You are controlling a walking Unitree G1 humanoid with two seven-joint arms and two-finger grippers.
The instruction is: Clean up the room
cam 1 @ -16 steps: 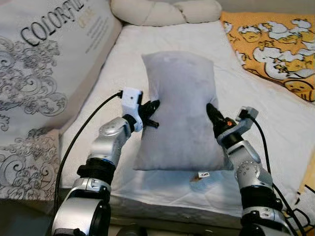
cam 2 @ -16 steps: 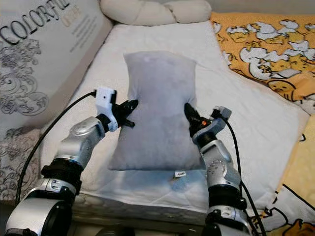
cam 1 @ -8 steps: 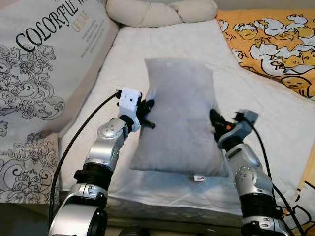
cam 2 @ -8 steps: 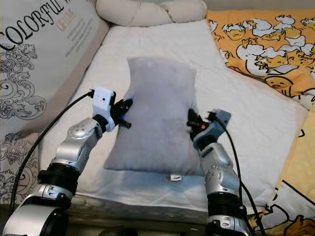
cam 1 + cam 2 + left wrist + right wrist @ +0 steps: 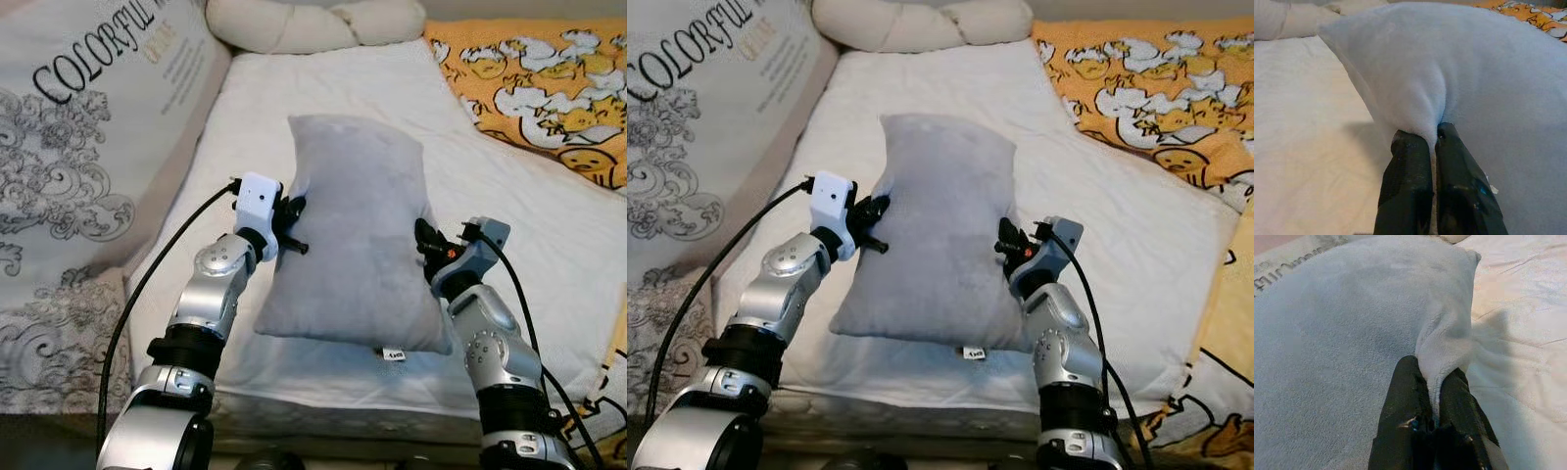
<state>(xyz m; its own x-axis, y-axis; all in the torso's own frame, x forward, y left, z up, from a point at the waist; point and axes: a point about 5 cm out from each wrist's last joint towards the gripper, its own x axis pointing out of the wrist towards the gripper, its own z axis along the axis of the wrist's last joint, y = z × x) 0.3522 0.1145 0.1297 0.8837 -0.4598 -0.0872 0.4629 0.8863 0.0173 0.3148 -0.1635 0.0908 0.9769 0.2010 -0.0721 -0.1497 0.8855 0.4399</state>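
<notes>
Over white sheet [image 5: 323, 88], plush pillow [image 5: 358, 235] pinched.

I count one grey pillow [image 5: 358, 235] on one bed [image 5: 509, 186] with a white sheet. Two end effectors are on it: the left end effector [image 5: 1432, 139] and the right end effector [image 5: 1437, 377]. I also see one cream knotted cushion [image 5: 313, 22], one patterned lettered cushion [image 5: 88, 147] and one orange duck-print blanket [image 5: 539, 83].
</notes>
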